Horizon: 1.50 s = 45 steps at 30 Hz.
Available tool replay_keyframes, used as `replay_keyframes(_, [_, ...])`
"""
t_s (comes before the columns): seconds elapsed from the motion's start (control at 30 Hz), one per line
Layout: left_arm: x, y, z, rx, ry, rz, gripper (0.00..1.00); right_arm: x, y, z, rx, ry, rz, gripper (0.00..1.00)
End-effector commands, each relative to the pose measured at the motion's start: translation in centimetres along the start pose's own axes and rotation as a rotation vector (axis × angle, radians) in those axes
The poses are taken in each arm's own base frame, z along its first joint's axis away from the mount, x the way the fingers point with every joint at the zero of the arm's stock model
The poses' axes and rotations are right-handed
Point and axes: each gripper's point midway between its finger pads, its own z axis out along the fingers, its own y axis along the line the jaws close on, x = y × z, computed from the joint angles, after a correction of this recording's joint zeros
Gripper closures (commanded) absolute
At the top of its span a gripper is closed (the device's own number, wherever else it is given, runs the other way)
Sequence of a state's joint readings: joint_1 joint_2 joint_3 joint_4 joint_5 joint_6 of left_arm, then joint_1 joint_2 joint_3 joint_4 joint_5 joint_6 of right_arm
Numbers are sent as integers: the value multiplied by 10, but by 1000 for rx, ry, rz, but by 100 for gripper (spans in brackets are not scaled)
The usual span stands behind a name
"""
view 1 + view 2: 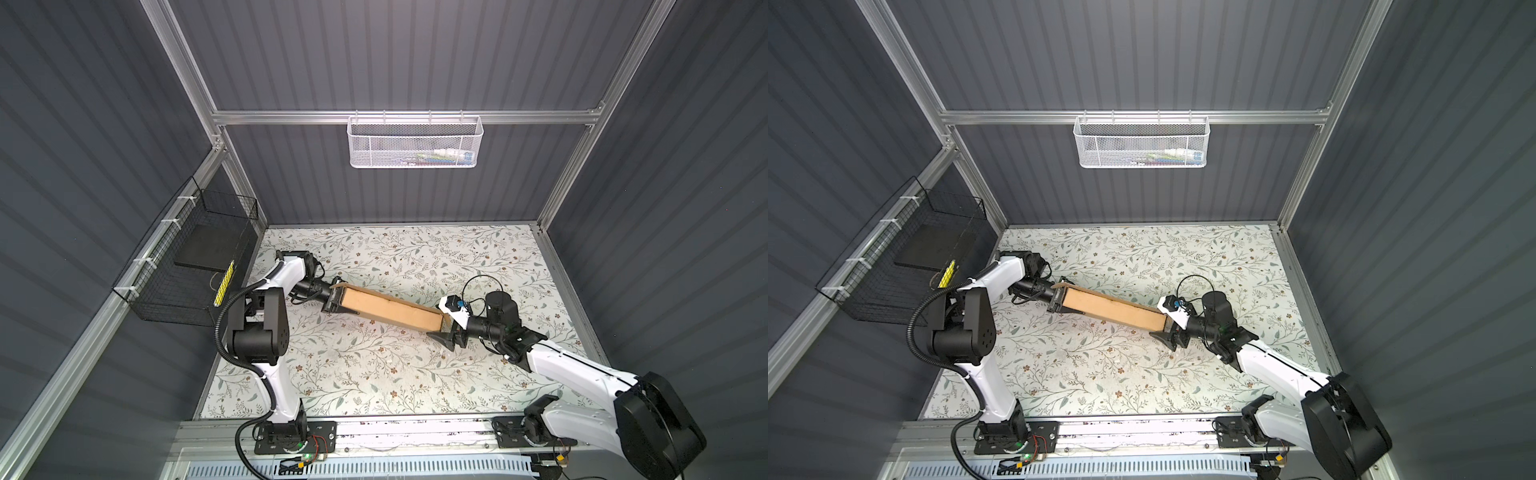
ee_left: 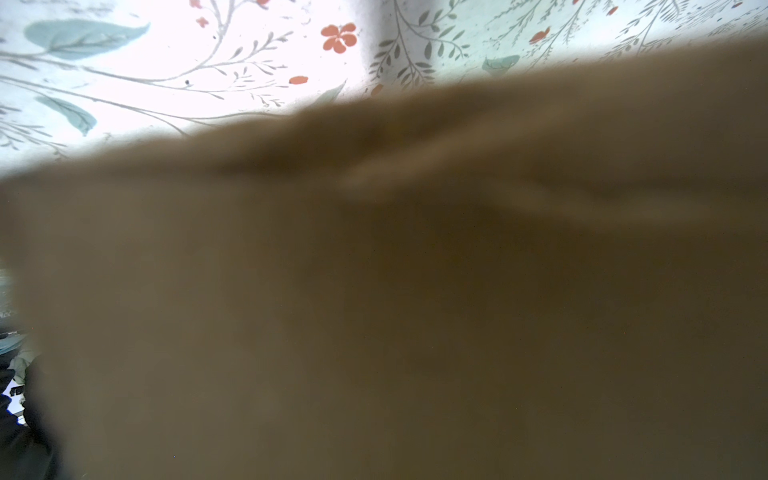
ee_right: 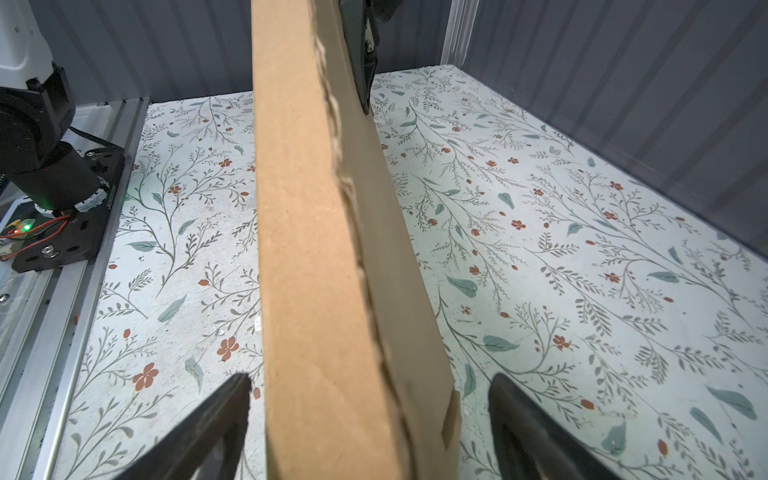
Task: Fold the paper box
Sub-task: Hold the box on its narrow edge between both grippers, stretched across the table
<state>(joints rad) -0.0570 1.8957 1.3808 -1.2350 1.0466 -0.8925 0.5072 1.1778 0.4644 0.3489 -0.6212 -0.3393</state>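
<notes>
Right gripper [image 1: 451,337] is nearest the front rail. Its jaws are spread wide, straddling the near-right end of the paper box [image 1: 392,309]. In the right wrist view both fingers [image 3: 232,399] stand clear of the cardboard, with a gap on each side, so there's no grip there yet.

The box is folded up into a shallow slab and stands on a long edge, narrow face up. Long axis runs diagonally over the table [image 1: 374,374], near-right to far-left, end-on into each gripper. Can't tell whether the lower edge rests on the table or hangs just above it. There's a small tab on the near end by the right finger, seating unclear.

Left gripper [image 1: 333,300] is at the far-left end and looks clamped across the box's thickness. The right wrist view shows one of its dark fingers flat against the far side face. The left wrist view is mostly blurred cardboard, so no help. A flap corner pokes out past the left jaws at that end.

My read: folding is mostly done and the left arm carries the box. The right arm is nearer the free end and already lined up on the axis, so closing would pinch the thickness. The risk is a skewed squeeze popping the side seam.

Further back, well clear: wire basket [image 1: 158,307] with a black slab [image 1: 205,249], and a white mesh basket [image 1: 415,141] on the rear wall.
</notes>
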Motion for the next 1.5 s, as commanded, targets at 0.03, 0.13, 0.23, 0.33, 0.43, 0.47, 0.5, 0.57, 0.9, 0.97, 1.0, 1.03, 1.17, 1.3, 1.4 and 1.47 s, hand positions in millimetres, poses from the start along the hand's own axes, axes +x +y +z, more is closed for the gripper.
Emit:
replay_keyframes(0.03, [0, 2, -1, -26, -9, -5, 68, -10, -1, 6, 8, -38, -19, 11])
replay_keyframes(0.13, [0, 2, -1, -27, -10, -3, 68, -15, 1, 9, 7, -56, -27, 12])
replay_keyframes(0.23, [0, 3, -1, -30, -10, -3, 68, -19, 4, 11, 4, -63, -31, 12])
replay_keyframes(0.33, [0, 4, -1, -32, -12, -3, 68, -22, 7, 14, 1, -63, -37, 13])
replay_keyframes(0.43, [0, 5, -1, -36, -10, -8, 68, -23, 9, 18, 2, -59, -40, 14])
replay_keyframes(0.47, [0, 5, -1, -36, -10, -7, 68, -22, 10, 19, 3, -56, -39, 14])
replay_keyframes(0.5, [0, 5, -1, -37, -10, -7, 68, -23, 10, 20, 7, -56, -40, 14])
replay_keyframes(0.57, [-1, 5, -1, -37, -10, -7, 68, -22, 10, 21, 12, -53, -41, 15])
replay_keyframes(0.9, [2, -1, -4, -32, -18, 19, 67, -19, 8, 25, 24, -40, -38, 24])
replay_keyframes(0.97, [2, -2, -5, -36, -22, 25, 67, -18, 8, 26, 21, -37, -37, 27])
replay_keyframes(1.0, [2, -2, -5, -37, -21, 24, 67, -19, 8, 26, 20, -38, -38, 28])
replay_keyframes(1.03, [3, -2, -5, -37, -21, 26, 67, -18, 8, 26, 18, -36, -39, 29])
replay_keyframes(1.17, [4, -1, -5, -41, -16, 27, 66, -17, 9, 26, 17, -34, -47, 32])
replay_keyframes(1.3, [4, 0, -5, -45, -19, 27, 66, -16, 7, 27, 27, -27, -58, 33])
replay_keyframes(1.4, [3, 1, -5, -52, -22, 25, 66, -15, 6, 26, 37, -23, -64, 33])
replay_keyframes(1.47, [4, 1, -5, -53, -21, 24, 66, -15, 6, 26, 39, -25, -69, 33])
